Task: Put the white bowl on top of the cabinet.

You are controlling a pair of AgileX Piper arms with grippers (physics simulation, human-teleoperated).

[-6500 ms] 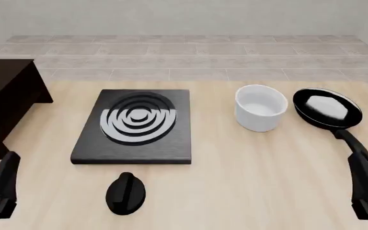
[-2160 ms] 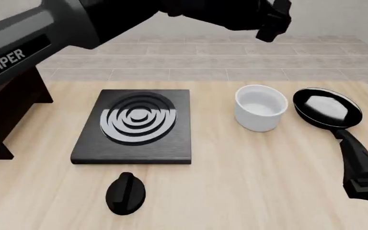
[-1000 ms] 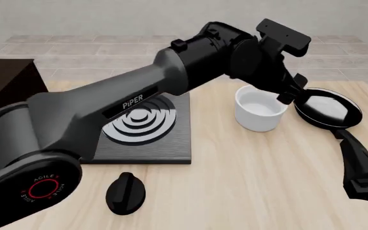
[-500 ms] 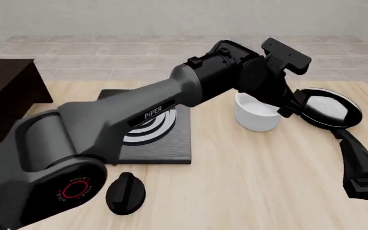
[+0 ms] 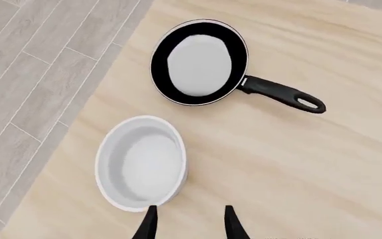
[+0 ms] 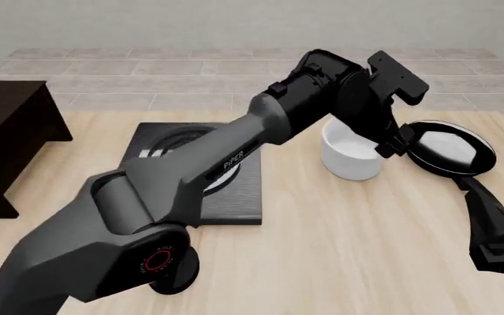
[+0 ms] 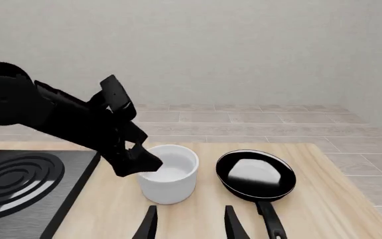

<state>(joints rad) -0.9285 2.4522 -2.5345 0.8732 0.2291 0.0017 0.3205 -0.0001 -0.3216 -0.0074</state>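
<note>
The left tool (image 6: 390,146), fingers apart, is hovering over the white bowl (image 6: 354,155), which is sitting upright on the bench (image 6: 340,243) beside the frying pan (image 6: 449,147), well apart from the cabinet (image 6: 7,134). The right tool (image 7: 188,224) is waiting open nearby.

Your left arm (image 6: 191,190) reaches across the stove plate (image 6: 243,197); its pincer (image 6: 390,143) sits at the white bowl (image 6: 350,161), state unclear. The frying pan (image 6: 449,149) lies just beside the bowl. The cabinet (image 6: 7,141) stands at far left on the tabletop (image 6: 340,249).
</note>
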